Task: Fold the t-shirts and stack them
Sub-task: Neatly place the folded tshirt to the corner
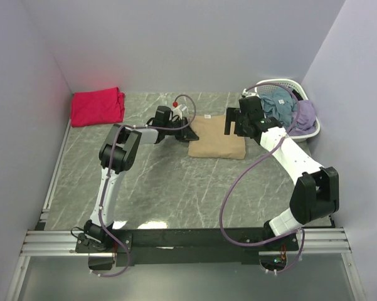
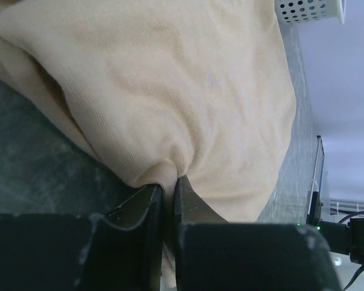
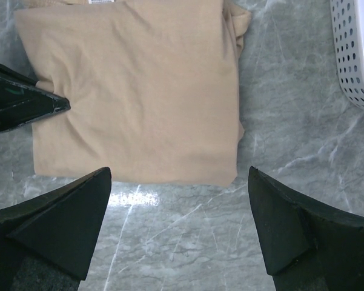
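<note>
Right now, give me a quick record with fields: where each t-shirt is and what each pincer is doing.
tan t-shirt: folded, mid-table
red t-shirt: folded, far left corner, apart from the tan one
left pincer: shut on the tan t-shirt's edge
right pincer: open, hovering by the tan t-shirt, empty
basket: far right, holds other clothes
stack: not yet made

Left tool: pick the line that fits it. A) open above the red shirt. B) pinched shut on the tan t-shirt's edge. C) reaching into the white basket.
B: the left wrist view shows the left tool closed on a puckered fold of the tan t-shirt.
</note>
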Action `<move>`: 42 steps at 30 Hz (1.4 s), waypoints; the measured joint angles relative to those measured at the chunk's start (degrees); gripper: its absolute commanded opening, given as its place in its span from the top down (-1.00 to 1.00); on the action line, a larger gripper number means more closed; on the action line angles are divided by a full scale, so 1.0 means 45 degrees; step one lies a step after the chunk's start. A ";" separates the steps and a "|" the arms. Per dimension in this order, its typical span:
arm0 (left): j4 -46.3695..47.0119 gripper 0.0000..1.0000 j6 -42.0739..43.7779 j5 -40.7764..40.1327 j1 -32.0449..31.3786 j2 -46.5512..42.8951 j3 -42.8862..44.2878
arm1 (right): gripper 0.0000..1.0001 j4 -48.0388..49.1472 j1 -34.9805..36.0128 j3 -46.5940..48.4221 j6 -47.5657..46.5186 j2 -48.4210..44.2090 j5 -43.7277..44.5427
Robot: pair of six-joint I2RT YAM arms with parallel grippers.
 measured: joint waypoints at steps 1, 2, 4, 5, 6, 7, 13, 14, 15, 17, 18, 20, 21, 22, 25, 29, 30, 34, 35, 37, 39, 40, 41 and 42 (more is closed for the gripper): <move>0.0010 0.98 -0.0092 -0.0010 -0.0049 0.0058 0.0087 | -1.00 0.0000 0.0000 0.0000 0.0000 0.0000 0.0015; 0.0010 0.99 -0.0151 -0.0029 -0.0092 0.0087 0.0131 | -0.99 0.0005 -0.0005 -0.0005 0.0010 0.0000 0.0073; 0.0010 0.99 -0.0262 -0.0083 -0.0204 0.0155 0.0248 | -1.00 -0.0015 -0.0044 -0.0049 0.0121 0.0000 0.0262; 0.0005 0.99 -0.0272 -0.0121 -0.0253 0.0165 0.0287 | -1.00 -0.0015 -0.0102 -0.0063 0.0204 0.0000 0.0306; 0.0000 0.99 -0.0277 -0.0180 -0.0301 0.0165 0.0306 | -0.99 -0.0019 -0.0189 -0.0063 0.0257 0.0029 0.0306; 0.0005 0.99 -0.0282 -0.0223 -0.0340 0.0165 0.0306 | -0.99 -0.0015 -0.0330 -0.0063 0.0359 0.0063 0.0296; 0.0083 -0.38 -0.0495 -0.0165 -0.0389 0.0165 0.0311 | -0.99 0.0185 -0.1923 -0.0316 0.1020 0.0957 -0.0869; 0.0146 -0.58 -0.0593 0.0019 -0.0403 0.0117 0.0335 | -0.99 0.0209 -0.2123 -0.0316 0.1073 0.1205 -0.1039; 0.0185 -0.69 -0.0607 0.0102 -0.0442 -0.0029 0.0355 | -0.99 0.0296 -0.2356 -0.0316 0.1161 0.1632 -0.1447; 0.0160 -0.80 -0.0500 -0.0029 -0.0544 -0.0238 0.0345 | -0.99 0.0515 -0.2569 -0.0364 0.1258 0.2254 -0.2127; 0.0194 -0.83 -0.0505 -0.0073 -0.0588 -0.0277 0.0335 | -0.99 0.0665 -0.2642 -0.0447 0.1307 0.2501 -0.2448; 0.0199 -0.84 -0.0500 -0.0102 -0.0617 -0.0321 0.0330 | -0.99 0.0967 -0.2798 -0.0685 0.1481 0.2875 -0.3215; 0.0199 -0.85 -0.0500 -0.0097 -0.0617 -0.0321 0.0330 | -0.99 0.1093 -0.2832 -0.0787 0.1545 0.3007 -0.3502; 0.0209 -0.86 -0.0505 -0.0092 -0.0617 -0.0321 0.0330 | -1.00 0.1200 -0.2861 -0.0840 0.1598 0.3079 -0.3696; 0.0248 -0.87 -0.0539 -0.0092 -0.0617 -0.0321 0.0330 | -0.99 0.1583 -0.2934 -0.0850 0.1768 0.3405 -0.4235; 0.0291 -0.89 -0.0588 -0.0087 -0.0622 -0.0321 0.0335 | -0.99 0.1982 -0.2982 -0.0797 0.1899 0.3905 -0.4551; 0.0296 -0.89 -0.0602 -0.0083 -0.0617 -0.0321 0.0335 | -0.99 0.2059 -0.2982 -0.0797 0.1923 0.4085 -0.4580; 0.0311 -0.88 -0.0607 -0.0078 -0.0631 -0.0316 0.0335 | -0.99 0.2283 -0.3007 -0.0772 0.2011 0.4449 -0.4736; 0.0316 -0.88 -0.0607 -0.0078 -0.0631 -0.0306 0.0335 | -0.99 0.2346 -0.3007 -0.0763 0.2016 0.4493 -0.4789; 0.0379 -0.87 -0.0665 -0.0053 -0.0631 -0.0287 0.0335 | -0.99 0.2399 -0.3011 -0.0733 0.2016 0.4522 -0.4896; 0.0471 -0.86 -0.0797 -0.0005 -0.0631 -0.0253 0.0340 | -0.99 0.2395 -0.3016 -0.0670 0.2006 0.4580 -0.4974; 0.0559 -0.86 -0.0874 0.0029 -0.0631 -0.0219 0.0335 | -1.00 0.2365 -0.3016 -0.0588 0.1987 0.4639 -0.5017; 0.0680 -0.86 -0.0942 0.0078 -0.0627 -0.0189 0.0335 | -0.99 0.2365 -0.3016 -0.0510 0.1957 0.4697 -0.5076; 0.0763 -0.86 -0.1020 0.0117 -0.0627 -0.0165 0.0335 | -0.99 0.2361 -0.3021 -0.0457 0.1919 0.4731 -0.5124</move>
